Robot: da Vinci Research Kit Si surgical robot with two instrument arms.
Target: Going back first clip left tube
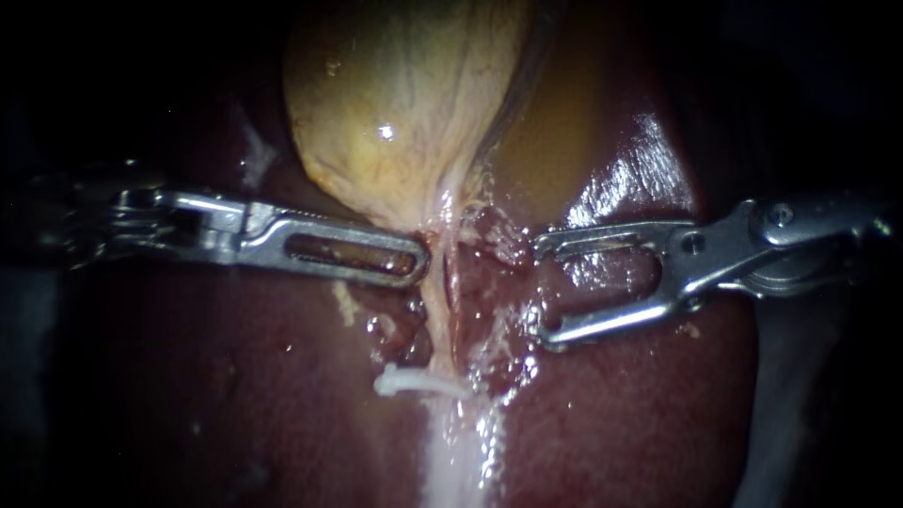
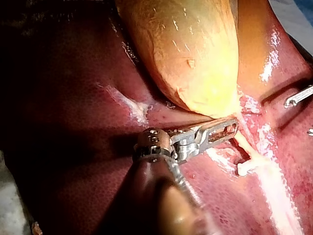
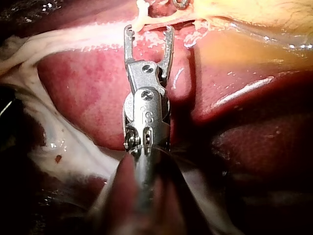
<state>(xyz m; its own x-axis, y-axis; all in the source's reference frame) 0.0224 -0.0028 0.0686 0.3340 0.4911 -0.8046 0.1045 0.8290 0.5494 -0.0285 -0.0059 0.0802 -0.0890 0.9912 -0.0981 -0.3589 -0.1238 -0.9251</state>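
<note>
Background: dark red, wet liver (image 1: 235, 395) fills the field, with the yellow gallbladder (image 1: 395, 94) lying on it at the top. A pale tube (image 1: 437, 310) runs down from the gallbladder's neck. A white clip (image 1: 414, 382) sits across this tube, below both instruments. The left instrument (image 1: 419, 261) has its slotted jaws lying together, their tip gripping the tissue at the neck. The right instrument (image 1: 546, 292) has its jaws wide apart and empty, just beside the tube on its right, above the clip and clear of it.
</note>
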